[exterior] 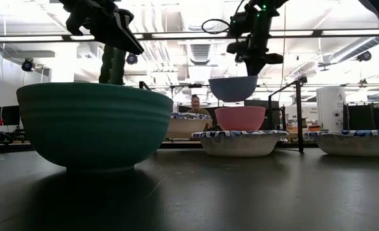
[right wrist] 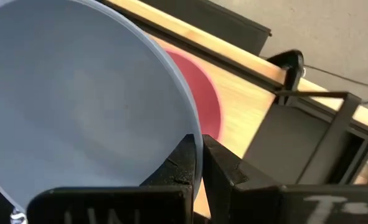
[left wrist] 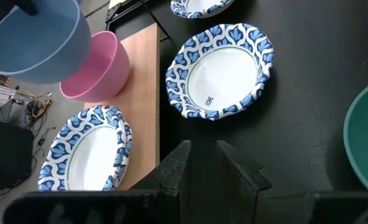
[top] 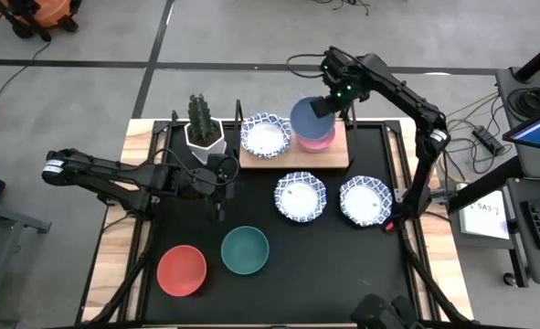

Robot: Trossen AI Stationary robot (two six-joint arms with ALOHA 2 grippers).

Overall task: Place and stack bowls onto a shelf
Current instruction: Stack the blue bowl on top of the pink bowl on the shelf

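A blue bowl [top: 308,117] hangs over the pink bowl [top: 319,139], with my right gripper [top: 323,104] shut on it. The pink bowl stands on the right part of the wooden shelf [top: 339,157]; a white bowl with a blue patterned rim [top: 266,134] stands on its left part. Two more patterned bowls [top: 300,196] [top: 365,200] rest on the black mat, and a green bowl [top: 245,249] and a red bowl [top: 181,270] sit nearer the front. My left gripper [top: 217,185] hovers over the mat left of the shelf, fingers slightly open, nothing between them. My right gripper pinches the blue bowl's rim [right wrist: 195,129] on its far right side, one finger [right wrist: 179,163] inside the bowl and the other [right wrist: 224,171] outside. The fingers come steeply from above. The bowl [exterior: 234,88] hangs upright, clear of the pink bowl [exterior: 240,118] below it.
A white pot with a cactus [top: 204,130] stands left of the shelf, close to my left arm. Thin black posts [right wrist: 289,62] rise at the shelf's corners. A person [exterior: 195,102] shows in the room behind the table. Bare mat lies along the near right.
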